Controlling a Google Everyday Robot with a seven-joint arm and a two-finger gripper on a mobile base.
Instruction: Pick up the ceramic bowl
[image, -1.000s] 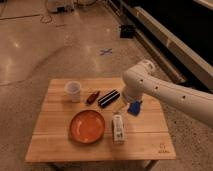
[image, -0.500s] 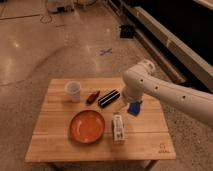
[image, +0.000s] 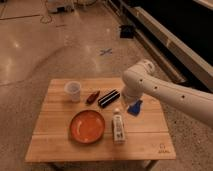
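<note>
The ceramic bowl (image: 87, 126) is a wide, shallow orange-red bowl with a darker rim, sitting upright on the front middle of the wooden table (image: 55, 145). My white arm reaches in from the right, its elbow above the table's right side. The gripper (image: 131, 104) hangs below the arm over the table's right part, to the right of and behind the bowl, apart from it. A blue item (image: 135, 108) shows just under it.
A small white cup (image: 73, 91) stands at the back left. A dark red item (image: 92, 97) and a black rectangular item (image: 108, 98) lie behind the bowl. A white packet (image: 118, 128) lies just right of the bowl. Shiny floor surrounds the table.
</note>
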